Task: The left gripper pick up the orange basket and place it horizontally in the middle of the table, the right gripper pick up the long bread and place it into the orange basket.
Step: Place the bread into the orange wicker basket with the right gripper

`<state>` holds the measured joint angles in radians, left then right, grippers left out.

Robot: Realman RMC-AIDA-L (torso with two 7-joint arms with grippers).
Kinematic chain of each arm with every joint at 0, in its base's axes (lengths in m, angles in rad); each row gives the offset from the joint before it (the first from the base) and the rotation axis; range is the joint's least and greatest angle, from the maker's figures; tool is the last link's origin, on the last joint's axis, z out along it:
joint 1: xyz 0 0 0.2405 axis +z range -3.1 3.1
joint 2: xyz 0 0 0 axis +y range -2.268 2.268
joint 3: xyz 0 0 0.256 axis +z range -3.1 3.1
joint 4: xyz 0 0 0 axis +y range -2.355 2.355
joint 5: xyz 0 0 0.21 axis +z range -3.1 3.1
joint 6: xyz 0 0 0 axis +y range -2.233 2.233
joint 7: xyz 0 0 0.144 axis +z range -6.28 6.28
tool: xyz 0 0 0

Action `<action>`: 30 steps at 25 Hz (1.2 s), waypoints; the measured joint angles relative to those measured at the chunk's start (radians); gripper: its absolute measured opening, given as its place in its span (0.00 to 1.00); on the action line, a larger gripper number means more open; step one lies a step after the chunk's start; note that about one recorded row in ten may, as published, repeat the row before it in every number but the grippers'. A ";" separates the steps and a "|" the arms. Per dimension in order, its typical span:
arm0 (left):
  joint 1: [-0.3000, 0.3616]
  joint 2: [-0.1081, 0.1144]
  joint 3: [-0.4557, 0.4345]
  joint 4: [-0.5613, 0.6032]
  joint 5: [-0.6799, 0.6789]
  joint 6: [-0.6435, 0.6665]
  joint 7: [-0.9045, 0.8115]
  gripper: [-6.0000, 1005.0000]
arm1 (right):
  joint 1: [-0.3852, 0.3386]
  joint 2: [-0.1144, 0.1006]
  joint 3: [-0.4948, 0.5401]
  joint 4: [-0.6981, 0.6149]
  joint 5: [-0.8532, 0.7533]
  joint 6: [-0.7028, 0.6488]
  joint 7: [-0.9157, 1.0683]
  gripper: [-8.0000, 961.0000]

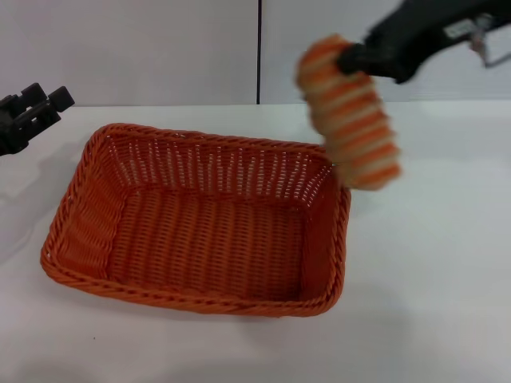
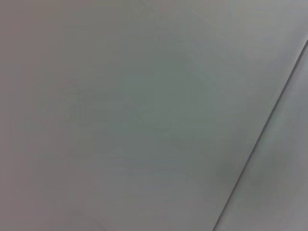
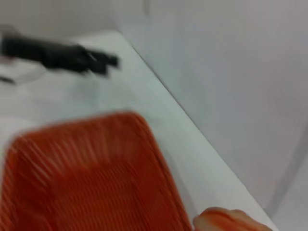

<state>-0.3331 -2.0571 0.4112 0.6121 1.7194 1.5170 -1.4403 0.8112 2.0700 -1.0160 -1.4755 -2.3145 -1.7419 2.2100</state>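
Pale grey flat wall panels (image 1: 128, 48) behind the work surface; thin dark vertical seam (image 1: 259, 48) between two panels. Same seam (image 2: 262, 134) runs diagonally in left wrist view.

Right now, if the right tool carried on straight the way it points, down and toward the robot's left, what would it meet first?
Probably the large orange woven basket: the right tool holds the striped oblong bread above its right rim. Depth is uncertain.
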 joint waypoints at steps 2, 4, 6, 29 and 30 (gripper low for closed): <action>0.000 0.000 0.000 0.000 0.000 0.002 0.000 0.69 | 0.012 0.001 -0.022 0.039 0.060 0.046 -0.021 0.01; 0.002 0.000 -0.002 -0.001 0.000 0.003 0.000 0.69 | 0.023 0.001 -0.042 0.084 0.123 0.089 -0.049 0.01; 0.004 0.000 -0.002 -0.001 -0.001 0.003 0.000 0.69 | 0.040 0.001 -0.052 0.142 0.178 0.115 -0.073 0.01; 0.004 -0.001 -0.003 -0.010 -0.006 -0.009 0.027 0.69 | 0.087 0.005 -0.248 0.551 0.439 0.266 -0.270 0.12; 0.003 -0.001 -0.003 -0.020 -0.006 -0.010 0.035 0.69 | 0.087 0.005 -0.247 0.548 0.438 0.267 -0.271 0.14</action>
<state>-0.3304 -2.0583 0.4080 0.5921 1.7139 1.5069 -1.4055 0.8979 2.0753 -1.2633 -0.9271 -1.8761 -1.4746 1.9393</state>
